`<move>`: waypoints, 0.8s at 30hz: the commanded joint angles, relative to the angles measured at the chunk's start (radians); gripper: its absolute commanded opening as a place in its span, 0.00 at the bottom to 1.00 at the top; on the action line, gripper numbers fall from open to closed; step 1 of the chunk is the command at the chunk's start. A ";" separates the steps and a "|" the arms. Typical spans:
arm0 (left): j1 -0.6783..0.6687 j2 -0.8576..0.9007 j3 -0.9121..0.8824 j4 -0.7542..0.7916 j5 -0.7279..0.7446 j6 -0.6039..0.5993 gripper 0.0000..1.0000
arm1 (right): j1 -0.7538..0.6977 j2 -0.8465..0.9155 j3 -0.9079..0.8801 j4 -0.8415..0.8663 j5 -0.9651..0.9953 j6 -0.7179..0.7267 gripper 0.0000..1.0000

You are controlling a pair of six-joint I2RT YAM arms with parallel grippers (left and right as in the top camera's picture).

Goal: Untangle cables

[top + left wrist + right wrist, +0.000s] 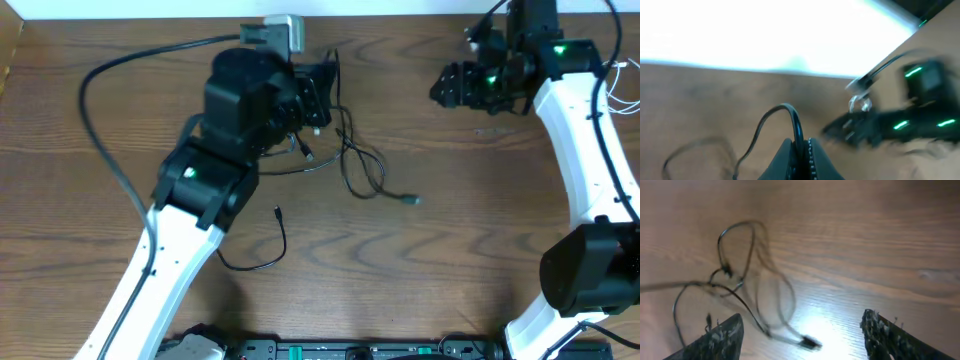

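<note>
Where visible, two black cables point(798, 124) (one in left pincer point(802, 149))

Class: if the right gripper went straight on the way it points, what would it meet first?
The right gripper would probably meet the cable's plug end on the table first; depth is unclear.

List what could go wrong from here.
1. Left gripper is shut on a black cable; the loops beside it cross, so pulling could tighten the tangle.
2. Right gripper is open and holds nothing, so the whole bundle may drag along.
</note>
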 commanded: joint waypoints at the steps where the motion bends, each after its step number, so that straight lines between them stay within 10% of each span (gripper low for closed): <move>1: 0.003 -0.068 0.009 0.065 0.004 -0.017 0.07 | 0.026 0.009 -0.051 0.026 -0.081 -0.046 0.72; 24: 0.003 -0.211 0.009 0.137 -0.083 -0.016 0.07 | 0.232 0.009 -0.182 0.256 -0.254 -0.109 0.72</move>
